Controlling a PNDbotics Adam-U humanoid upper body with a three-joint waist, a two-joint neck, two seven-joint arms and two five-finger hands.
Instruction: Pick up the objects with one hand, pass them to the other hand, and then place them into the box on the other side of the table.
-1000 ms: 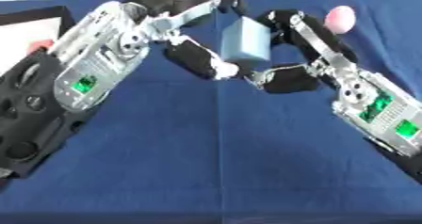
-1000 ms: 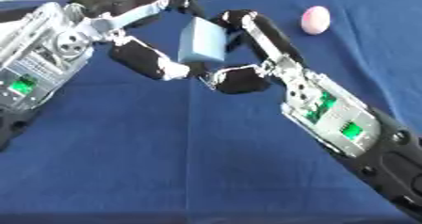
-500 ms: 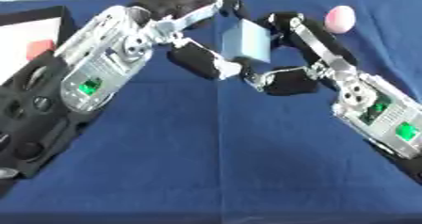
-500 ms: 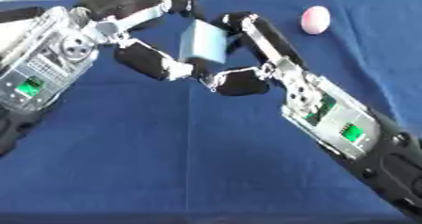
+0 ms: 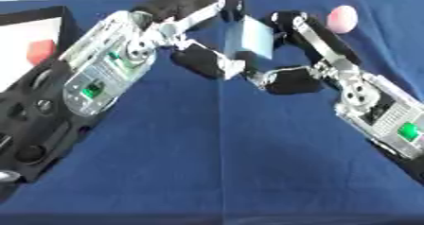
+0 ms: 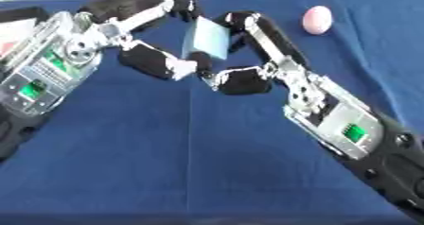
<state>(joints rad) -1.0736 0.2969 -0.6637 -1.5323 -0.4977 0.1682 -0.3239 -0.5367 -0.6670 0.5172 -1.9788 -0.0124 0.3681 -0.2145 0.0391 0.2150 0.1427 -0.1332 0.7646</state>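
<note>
A light blue block (image 5: 252,42) hangs above the blue table, at the far middle, between both hands. My left hand (image 5: 203,61) reaches in from the left, fingers curled over the block's top and left edge and thumb below it. From the right comes my right hand (image 5: 290,80), its fingers bent round the block's right side and its thumb under the bottom edge. Both hands touch the block. A pink egg-shaped object (image 5: 342,18) lies on the cloth at the far right, apart from the hands.
A black-walled box (image 5: 65,18) with a white floor stands at the far left and holds a red object (image 5: 37,51). The blue tablecloth (image 5: 224,172) stretches toward the near edge. My left forearm covers part of the box.
Hardly anything has moved: both hands stay at the block, and the left arm has edged slightly to the right.
</note>
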